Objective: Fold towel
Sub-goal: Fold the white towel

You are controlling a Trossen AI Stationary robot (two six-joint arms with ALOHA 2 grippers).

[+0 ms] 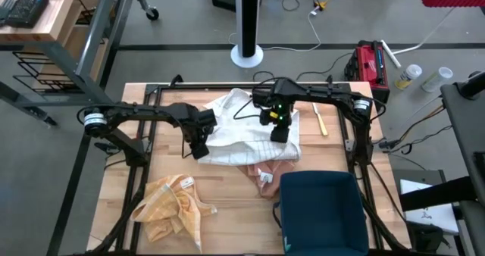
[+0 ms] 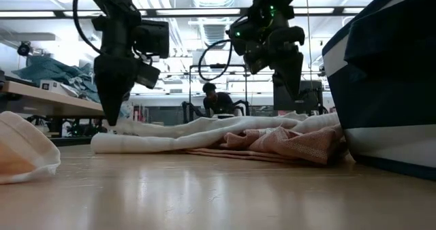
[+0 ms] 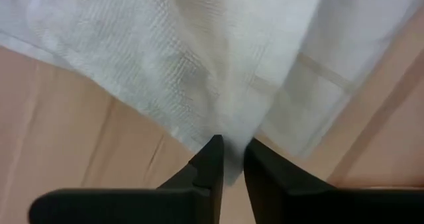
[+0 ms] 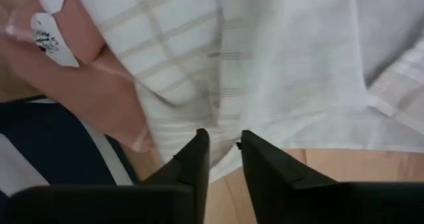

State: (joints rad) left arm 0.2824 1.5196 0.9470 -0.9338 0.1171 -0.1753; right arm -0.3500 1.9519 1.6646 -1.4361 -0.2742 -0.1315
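Looking down from above: a wooden table (image 1: 227, 210) filled the lower middle of the frame, with both dark arms reaching in from the left and right sides.
White towel: it (image 1: 242, 135) lay rumpled at the table's centre, spread toward the 12 o'clock edge.
Left gripper: it (image 1: 199, 151) sat at the towel's 8 o'clock corner, touching the cloth.
Right gripper: it (image 1: 280, 132) hovered over the towel's 3 o'clock side.
Pink cloth: it (image 1: 261, 173) poked out from under the towel at 5 o'clock.
Yellow cloth: it (image 1: 170, 203) was bunched at the table's 7 o'clock corner, well apart from the towel.
Blue bin: it (image 1: 322, 210) stood at the table's 5 o'clock, just beside the pink cloth.

Table-level view: the towel (image 2: 204, 131) stretched low across the middle, the pink cloth (image 2: 286, 145) in front of it and the bin (image 2: 388, 80) at 3 o'clock.
Room behind: a person (image 2: 218, 101) sat far off, seen between the two arms.

Left wrist view: the two fingers (image 3: 211, 168) stood narrowly apart, with the towel's (image 3: 218, 65) edge lying in the slim gap between them.

Right wrist view: the fingers (image 4: 195, 161) stood slightly apart over the towel's (image 4: 285, 71) hem; whether they pinched cloth could not be told. The pink cloth (image 4: 86, 78) and bin (image 4: 59, 151) showed alongside.
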